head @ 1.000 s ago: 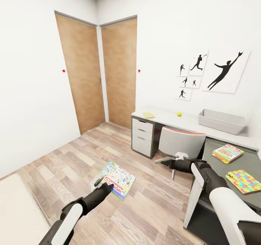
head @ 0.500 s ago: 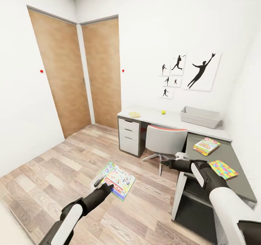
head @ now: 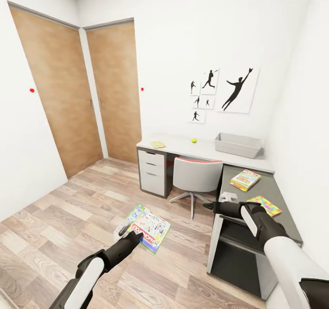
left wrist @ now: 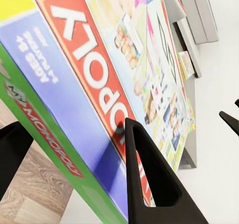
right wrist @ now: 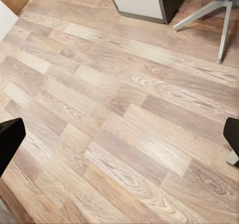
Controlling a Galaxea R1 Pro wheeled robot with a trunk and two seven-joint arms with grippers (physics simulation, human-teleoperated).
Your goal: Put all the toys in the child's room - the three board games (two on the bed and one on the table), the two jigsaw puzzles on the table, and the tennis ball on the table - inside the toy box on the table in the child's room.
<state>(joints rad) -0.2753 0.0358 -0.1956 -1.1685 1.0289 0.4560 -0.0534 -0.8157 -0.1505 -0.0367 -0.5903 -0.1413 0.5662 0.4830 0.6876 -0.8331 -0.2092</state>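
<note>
The left gripper (head: 125,230) clamps a flat green-white-red Monopoly board game box (head: 149,227) over the wood floor, well short of the shallow light-grey toy box (head: 237,145), so carrying is underway and approaching it likely comes next; the right gripper (head: 208,205) is wide, empty.

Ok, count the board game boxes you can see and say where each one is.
2: one board game held in the left gripper's jaws above the floor, another lying on the table's dark section. Others may be out of view.
</note>
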